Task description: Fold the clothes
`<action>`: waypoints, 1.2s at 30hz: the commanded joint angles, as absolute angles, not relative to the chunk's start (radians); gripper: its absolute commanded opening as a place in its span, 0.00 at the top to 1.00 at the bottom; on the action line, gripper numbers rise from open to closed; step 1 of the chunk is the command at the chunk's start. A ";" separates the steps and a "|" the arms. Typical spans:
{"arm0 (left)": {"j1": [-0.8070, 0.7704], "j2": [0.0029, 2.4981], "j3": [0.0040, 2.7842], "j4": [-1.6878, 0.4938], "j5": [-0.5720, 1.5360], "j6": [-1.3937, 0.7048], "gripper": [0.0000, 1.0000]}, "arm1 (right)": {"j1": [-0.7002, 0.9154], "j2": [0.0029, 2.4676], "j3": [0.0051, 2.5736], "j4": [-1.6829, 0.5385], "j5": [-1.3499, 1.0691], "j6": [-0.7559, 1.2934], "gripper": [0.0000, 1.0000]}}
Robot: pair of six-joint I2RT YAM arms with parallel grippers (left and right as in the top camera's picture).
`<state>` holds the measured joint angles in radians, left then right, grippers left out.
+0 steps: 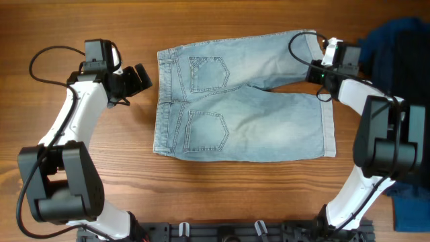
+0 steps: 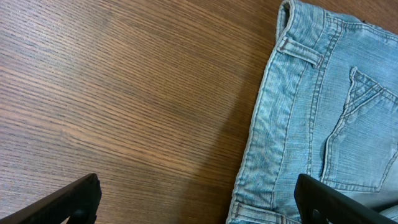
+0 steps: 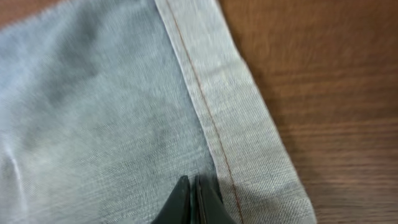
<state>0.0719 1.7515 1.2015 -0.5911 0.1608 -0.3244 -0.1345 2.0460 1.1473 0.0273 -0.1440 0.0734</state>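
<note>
**Fold not yet begun: the denim shorts (image 1: pixel 242 101) lie flat, back pockets up, at the centre of the wooden table (image 1: pixel 222 20).**

Your right gripper (image 3: pixel 193 199) is clenched, tips down on the upper leg just inside its cuffed hem (image 3: pixel 230 124), at the right of the overhead frame. Whether cloth is pinched between them cannot be told. Your left gripper (image 2: pixel 202 199) is released, fingers wide, over bare wood just beside the waistband (image 2: pixel 273 124), centre left. Judged step: straightening the upper leg. The next move calls for your right gripper to leave the hem and lift away while the left stays put. You later carry the upper edge down over the lower half. The dark garments (image 1: pixel 396 40) at upper right are not part of this job.
</note>
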 commanded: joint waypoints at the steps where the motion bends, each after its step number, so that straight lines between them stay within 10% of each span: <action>1: 0.068 1.764 1.197 -0.591 0.155 -0.319 0.00 | -0.128 2.038 1.154 -0.030 -0.163 0.082 0.96; 21: 0.068 1.764 1.197 -0.591 0.155 -0.319 0.00 | -0.076 1.920 1.389 -0.407 -0.051 0.114 0.96; 25: 0.068 1.764 1.197 -0.591 0.155 -0.319 0.00 | -0.076 1.846 1.515 -0.566 -0.051 0.108 0.86; 28: 0.068 1.764 1.197 -0.591 0.155 -0.319 0.00 | -0.076 1.763 1.552 -0.704 -0.052 0.115 0.48; 36: 0.068 1.764 1.197 -0.591 0.155 -0.319 0.00 | -0.076 1.678 1.552 -0.968 -0.115 0.156 0.43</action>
<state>0.0719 1.7515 1.2015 -0.5915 0.1608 -0.3244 -0.0761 1.6852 1.5467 -0.9283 -0.0723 0.1379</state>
